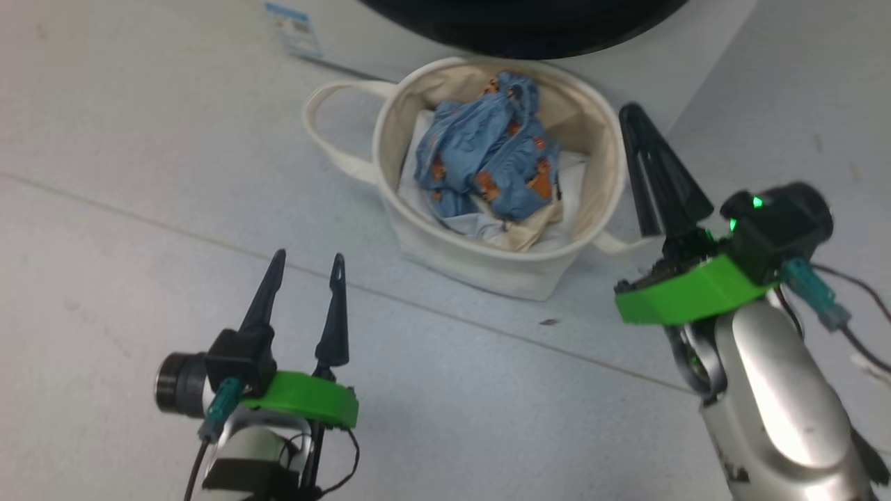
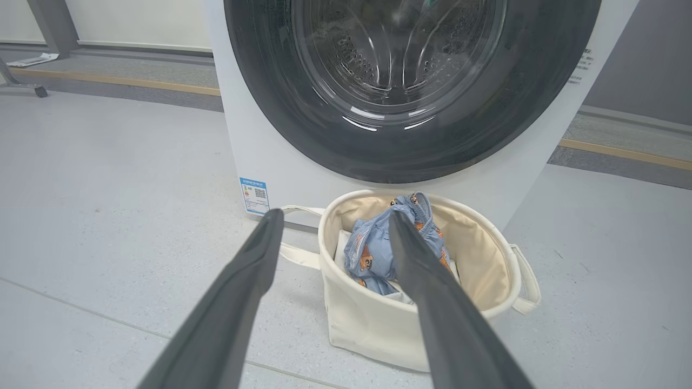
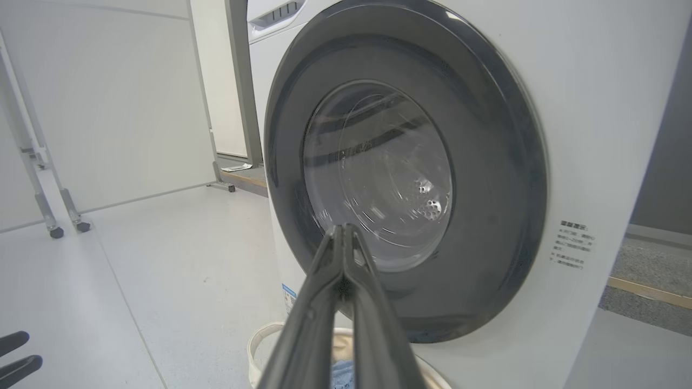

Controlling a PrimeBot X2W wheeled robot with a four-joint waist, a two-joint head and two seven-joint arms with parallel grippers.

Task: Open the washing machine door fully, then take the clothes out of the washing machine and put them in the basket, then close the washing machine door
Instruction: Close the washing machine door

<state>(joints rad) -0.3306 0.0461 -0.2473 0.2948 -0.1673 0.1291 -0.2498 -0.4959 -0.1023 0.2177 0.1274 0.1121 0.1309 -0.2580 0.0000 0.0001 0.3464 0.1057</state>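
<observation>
The cream basket (image 1: 487, 261) stands on the floor right in front of the white washing machine (image 2: 270, 156). The blue clothes (image 1: 487, 153) with orange figures lie bunched inside the basket (image 2: 373, 329). The washing machine door (image 3: 486, 178) lies flat against the machine's front, its black rim (image 1: 522, 28) just above the basket. My left gripper (image 1: 308, 257) hovers open and empty over the floor, left of and nearer than the basket. My right gripper (image 1: 633, 115) is shut on nothing beside the basket's right rim, and its fingers (image 3: 343, 232) point at the door glass.
A plain white sheet (image 1: 459, 223) lies under the clothes in the basket. A white panel on a wheeled frame (image 3: 54, 227) stands left of the machine. A blue label (image 2: 254, 195) marks the machine's lower left corner. Grey floor spreads left and right of the basket.
</observation>
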